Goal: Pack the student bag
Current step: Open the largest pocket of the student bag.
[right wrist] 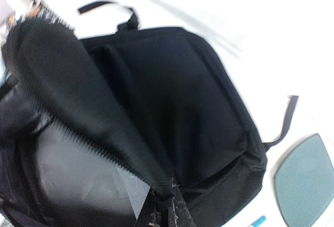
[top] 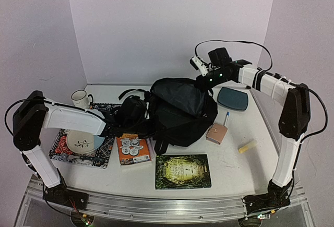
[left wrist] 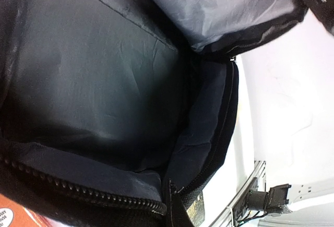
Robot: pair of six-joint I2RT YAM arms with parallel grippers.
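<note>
The student bag (top: 180,112), a large black backpack, lies open mid-table. My left gripper (top: 119,127) is at its left rim, shut on the zipper edge (left wrist: 104,195); the left wrist view looks into the grey lining (left wrist: 104,81). My right gripper (top: 204,82) is raised over the bag's far right corner and shut on the zippered flap edge (right wrist: 169,195), holding the flap up. In the right wrist view the bag's black outer panel (right wrist: 172,96) hangs below the jaws and pale lining (right wrist: 78,175) shows at left.
A dark blue-grey tray (top: 233,98) lies behind the bag at right. A small brown notebook (top: 216,133), blue pen (top: 226,118) and yellow item (top: 248,146) lie right of it. In front are a green book (top: 182,171) and orange book (top: 133,150). Plate (top: 81,142) and mug (top: 80,98) at left.
</note>
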